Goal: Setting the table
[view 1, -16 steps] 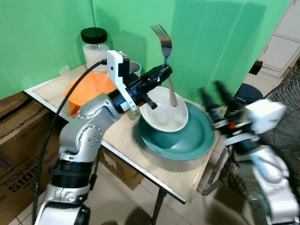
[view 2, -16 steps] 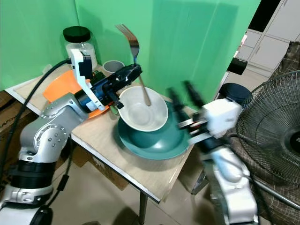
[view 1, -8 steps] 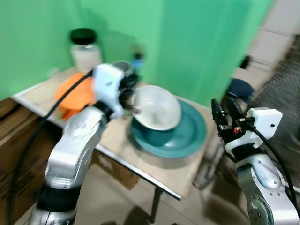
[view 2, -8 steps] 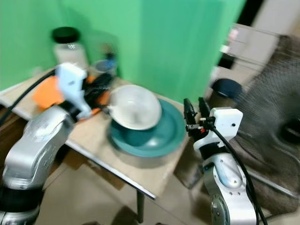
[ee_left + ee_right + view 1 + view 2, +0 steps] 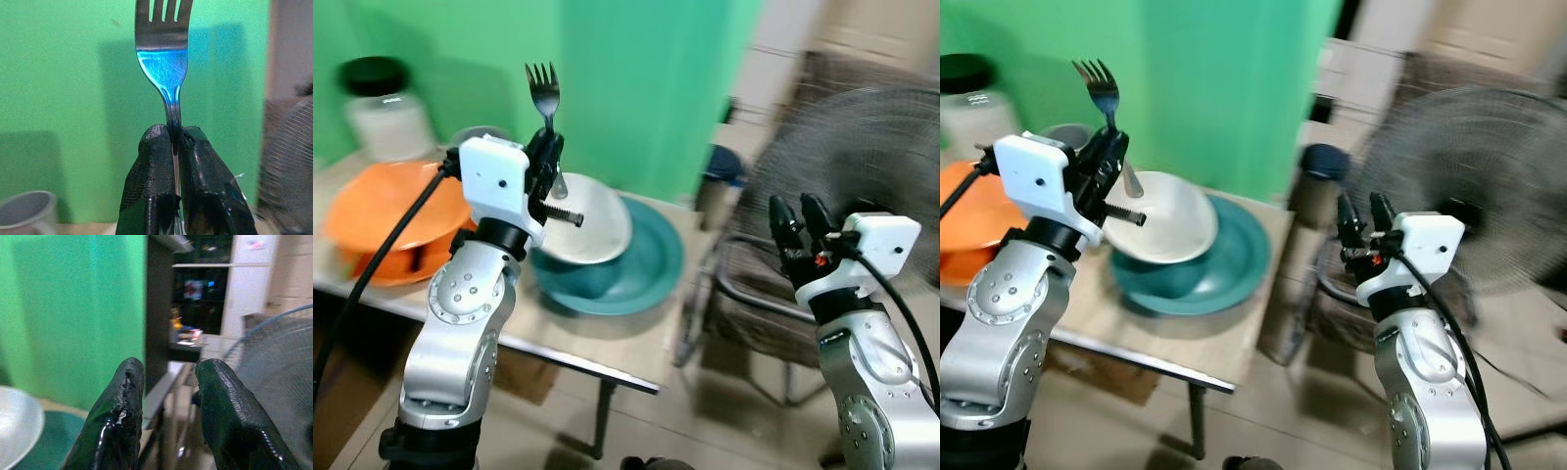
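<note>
The shiny metal fork [image 5: 545,93] stood upright, tines up, above the desk [image 5: 558,338], its handle pinched between the two black textured fingers [image 5: 151,191] of the left gripper [image 5: 174,142]; the jaws were closed tight on the handle just below the neck, which caught a blue sheen in the left wrist view. Directly behind and below the fork lay a smooth white round bowl [image 5: 592,227], tilted and resting inside a wide dark teal round plate [image 5: 651,269] on the pale wooden desk. To the robot's left of these sat a glossy orange plastic bowl [image 5: 382,211], touching or nearly touching the silver left arm in the head views. Farther back stood a grey cup [image 5: 27,213] and a clear glass jar with a black lid [image 5: 384,108], blurred against the plain green backdrop [image 5: 636,78].

The right gripper [image 5: 802,217] was held off the desk's right edge, well apart from the dishes, its fingers [image 5: 120,421] pointing forward; the jaws stood narrowly parted with nothing between them. Behind it rose the round wire-mesh grille of a standing fan [image 5: 1449,166], and between the fan and the desk stood a dark cylindrical bin with a rounded lid [image 5: 1317,181]. Nothing lay between the fork and the white bowl.
</note>
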Controlling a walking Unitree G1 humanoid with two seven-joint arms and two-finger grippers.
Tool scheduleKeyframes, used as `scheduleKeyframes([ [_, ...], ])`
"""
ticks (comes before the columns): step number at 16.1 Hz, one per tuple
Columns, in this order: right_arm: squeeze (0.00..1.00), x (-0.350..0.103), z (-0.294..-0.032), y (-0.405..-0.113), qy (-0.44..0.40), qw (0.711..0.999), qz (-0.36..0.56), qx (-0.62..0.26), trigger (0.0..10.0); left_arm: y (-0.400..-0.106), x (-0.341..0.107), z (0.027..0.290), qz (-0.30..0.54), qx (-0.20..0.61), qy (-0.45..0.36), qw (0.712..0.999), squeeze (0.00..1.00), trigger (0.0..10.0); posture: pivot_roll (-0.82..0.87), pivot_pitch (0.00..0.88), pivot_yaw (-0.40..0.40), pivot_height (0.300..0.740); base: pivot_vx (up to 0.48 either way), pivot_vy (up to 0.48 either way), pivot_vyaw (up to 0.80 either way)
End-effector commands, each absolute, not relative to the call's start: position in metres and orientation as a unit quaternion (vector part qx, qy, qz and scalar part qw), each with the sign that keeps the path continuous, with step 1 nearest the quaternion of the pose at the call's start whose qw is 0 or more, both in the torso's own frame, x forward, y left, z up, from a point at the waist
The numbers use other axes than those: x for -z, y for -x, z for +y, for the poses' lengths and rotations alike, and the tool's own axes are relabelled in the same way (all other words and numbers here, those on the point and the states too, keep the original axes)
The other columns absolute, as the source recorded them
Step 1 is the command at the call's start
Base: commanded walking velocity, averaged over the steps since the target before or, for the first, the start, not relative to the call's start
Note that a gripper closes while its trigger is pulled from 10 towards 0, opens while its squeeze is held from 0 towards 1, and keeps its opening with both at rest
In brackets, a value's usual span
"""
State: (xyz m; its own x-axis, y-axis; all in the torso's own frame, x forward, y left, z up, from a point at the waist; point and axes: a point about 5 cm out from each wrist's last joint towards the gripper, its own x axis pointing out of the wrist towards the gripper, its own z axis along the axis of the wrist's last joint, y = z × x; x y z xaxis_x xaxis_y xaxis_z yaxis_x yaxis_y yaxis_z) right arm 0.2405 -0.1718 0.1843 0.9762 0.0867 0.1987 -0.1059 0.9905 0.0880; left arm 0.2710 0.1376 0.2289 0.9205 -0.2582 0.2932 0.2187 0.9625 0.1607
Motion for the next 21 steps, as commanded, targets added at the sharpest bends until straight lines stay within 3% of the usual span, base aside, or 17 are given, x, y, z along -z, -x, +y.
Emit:
scheduleKeyframes([
  [1, 0.0, -0.186, -0.176, -0.241, -0.031, 0.994, -0.103, -0.032, 10.0, -0.267, -0.225, 0.132, -0.137, 0.158, -0.058, 0.976, 0.0, 10.0, 0.01, 0.0, -0.101, 0.74, 0.0, 0.0, -0.8],
  [7, 0.0, -0.166, -0.167, -0.239, -0.03, 0.997, -0.036, -0.055, 10.0, -0.267, -0.202, 0.147, -0.071, 0.09, -0.107, 0.988, 0.0, 10.0, 0.0, 0.0, -0.101, 0.74, 0.0, 0.0, -0.8],
  [11, 0.0, -0.163, -0.167, -0.242, -0.025, 0.998, -0.022, -0.046, 10.0, -0.271, -0.21, 0.154, -0.1, 0.056, -0.105, 0.988, 0.0, 10.0, 0.0, 0.0, -0.101, 0.74, 0.0, 0.0, -0.8],
  [16, 0.0, -0.155, -0.173, -0.243, -0.043, 0.999, 0.004, -0.005, 10.0, -0.27, -0.198, 0.158, -0.074, 0.087, -0.101, 0.988, 0.0, 10.0, 0.01, 0.003, -0.094, 0.74, 0.0, 0.0, -0.8],
  [21, 0.0, -0.151, -0.177, -0.24, -0.044, 0.999, 0.008, 0.019, 10.0, -0.273, -0.185, 0.17, -0.056, 0.067, -0.072, 0.994, 0.0, 10.0, -0.01, 0.001, -0.064, 0.74, 0.0, 0.0, -0.8],
])
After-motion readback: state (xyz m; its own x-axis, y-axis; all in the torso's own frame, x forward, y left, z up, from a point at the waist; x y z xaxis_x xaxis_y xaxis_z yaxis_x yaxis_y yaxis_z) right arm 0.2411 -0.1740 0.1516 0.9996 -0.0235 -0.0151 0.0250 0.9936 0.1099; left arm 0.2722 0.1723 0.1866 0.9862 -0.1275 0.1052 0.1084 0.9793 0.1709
